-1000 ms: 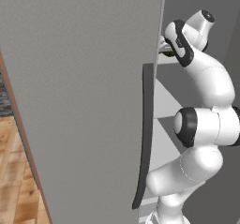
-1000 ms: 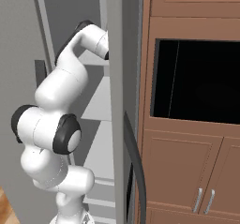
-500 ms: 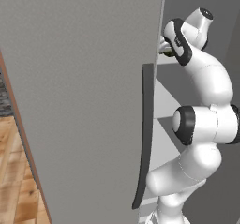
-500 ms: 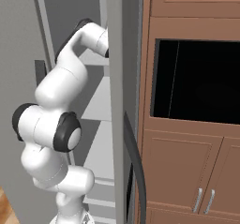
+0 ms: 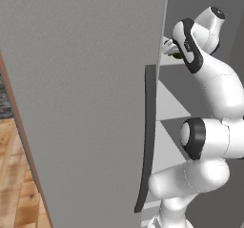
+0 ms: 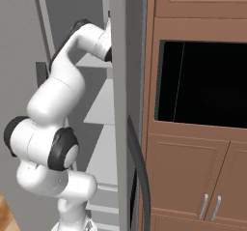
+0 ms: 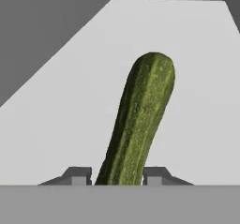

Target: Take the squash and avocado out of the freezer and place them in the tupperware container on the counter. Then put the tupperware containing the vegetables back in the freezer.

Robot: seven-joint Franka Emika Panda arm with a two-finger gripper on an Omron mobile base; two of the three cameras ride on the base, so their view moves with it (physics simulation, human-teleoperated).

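The squash (image 7: 140, 120), a long speckled green vegetable, lies on a pale grey shelf (image 7: 61, 124) inside the freezer and points away from the hand. My gripper (image 7: 118, 174) has its two fingertips (image 7: 79, 174) pressed against the near end of the squash, one on each side, so it is shut on it. In the left base view the hand (image 5: 169, 48) reaches past the edge of the open freezer door (image 5: 81, 79) at the upper shelf, with a bit of green beside it. The arm (image 6: 91, 36) bends into the freezer in the right base view.
The big grey door with its long dark handle (image 5: 145, 141) stands close on the arm's left. Lower shelves (image 5: 167, 98) lie under the arm. A brown wooden cabinet with a black built-in opening (image 6: 202, 80) flanks the freezer's right side. Wooden floor (image 5: 14, 184) shows at lower left.
The jaws have closed from wide open onto the squash. The arm has drawn back a little; the base has not moved.
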